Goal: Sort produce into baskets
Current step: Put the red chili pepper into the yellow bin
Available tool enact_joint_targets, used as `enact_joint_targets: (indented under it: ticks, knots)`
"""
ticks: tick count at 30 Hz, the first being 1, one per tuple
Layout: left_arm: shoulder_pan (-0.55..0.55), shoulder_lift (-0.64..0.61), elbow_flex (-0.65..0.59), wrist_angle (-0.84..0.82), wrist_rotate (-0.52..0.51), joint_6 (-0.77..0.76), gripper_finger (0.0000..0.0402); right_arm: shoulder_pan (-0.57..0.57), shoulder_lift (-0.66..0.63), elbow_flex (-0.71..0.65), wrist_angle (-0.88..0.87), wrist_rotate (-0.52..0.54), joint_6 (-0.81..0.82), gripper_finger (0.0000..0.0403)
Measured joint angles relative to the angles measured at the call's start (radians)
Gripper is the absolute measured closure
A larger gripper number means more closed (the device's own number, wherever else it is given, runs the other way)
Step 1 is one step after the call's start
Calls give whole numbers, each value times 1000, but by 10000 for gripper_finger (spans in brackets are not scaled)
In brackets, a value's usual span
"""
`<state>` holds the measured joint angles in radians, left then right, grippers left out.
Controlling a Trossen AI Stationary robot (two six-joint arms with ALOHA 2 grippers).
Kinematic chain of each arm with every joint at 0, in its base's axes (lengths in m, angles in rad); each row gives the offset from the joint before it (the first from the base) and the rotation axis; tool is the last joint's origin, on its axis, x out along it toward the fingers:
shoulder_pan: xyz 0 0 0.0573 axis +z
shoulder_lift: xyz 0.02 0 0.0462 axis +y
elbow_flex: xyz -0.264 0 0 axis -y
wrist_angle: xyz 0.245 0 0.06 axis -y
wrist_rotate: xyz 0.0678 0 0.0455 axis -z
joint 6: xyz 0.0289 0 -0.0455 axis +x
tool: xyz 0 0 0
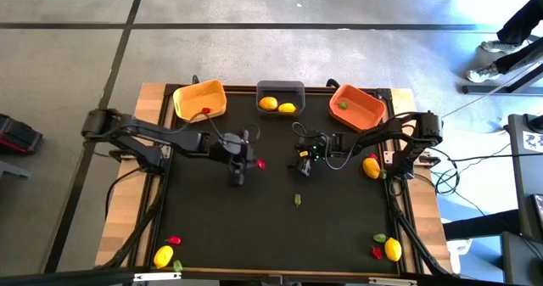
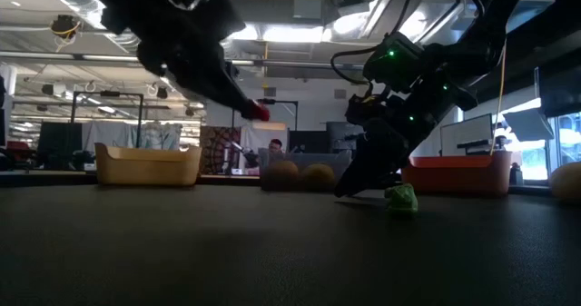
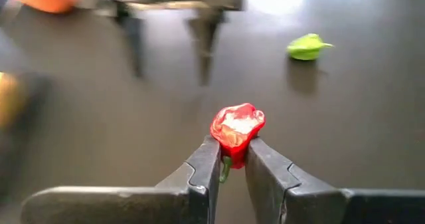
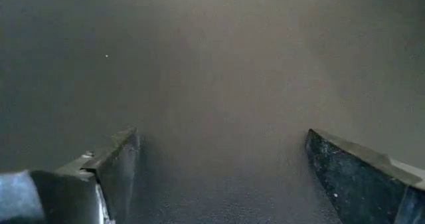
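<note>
My left gripper is above the table's middle, shut on a small red pepper-like piece, which also shows in the low view. My right gripper is open and empty, with its fingertips low at the mat; its wrist view shows only bare mat. A green piece lies on the mat nearer the front edge and shows in the low view. At the far edge stand the yellow-orange basket, the dark grey basket and the orange basket. My left gripper pinches the red piece between its two fingertips at the piece's stem end; a bit of green stem shows in the gap. The fingers slant down from the table's left. The piece sticks out past the fingertips, lifted clear of the mat.
Two lemons lie in the grey basket, a red piece in the yellow-orange one, a green piece in the orange one. A lemon lies at the right. More pieces lie at the front left and front right.
</note>
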<state>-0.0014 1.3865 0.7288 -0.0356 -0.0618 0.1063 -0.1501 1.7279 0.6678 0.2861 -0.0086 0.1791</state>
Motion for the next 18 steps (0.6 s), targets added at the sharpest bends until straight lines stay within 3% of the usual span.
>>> enact_joint_targets:
  ticks: [9,18]
  knots:
    - [100,-194,0,-152,-146,36,343,-1,0,0,2,1,-4,31]
    - [289,-270,0,-273,-213,2,343,-6,0,0,8,64,-3,31]
